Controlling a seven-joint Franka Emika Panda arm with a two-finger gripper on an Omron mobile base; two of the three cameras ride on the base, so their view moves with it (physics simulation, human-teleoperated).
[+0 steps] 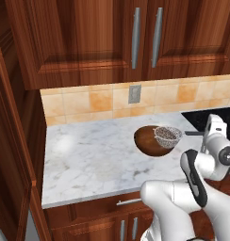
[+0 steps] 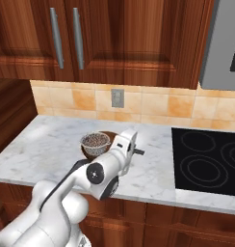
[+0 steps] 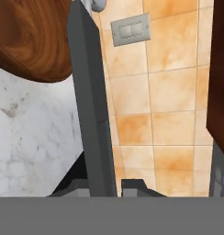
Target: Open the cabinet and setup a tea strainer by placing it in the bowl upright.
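Note:
The dark-brown bowl sits on the marble counter, right of its middle. The silver mesh tea strainer is held in the air above the bowl, mesh cup opening up, its thin handle pointing right. My gripper is shut on that handle, just right of the bowl. In the hand view the grey handle runs up from between my fingertips toward the bowl. The cabinet is in view.
Wall cabinets with grey bar handles hang over the counter. A black cooktop lies right of the bowl. A wall outlet is on the tiled backsplash. A tall wood panel bounds the left. Bare marble lies left of the bowl.

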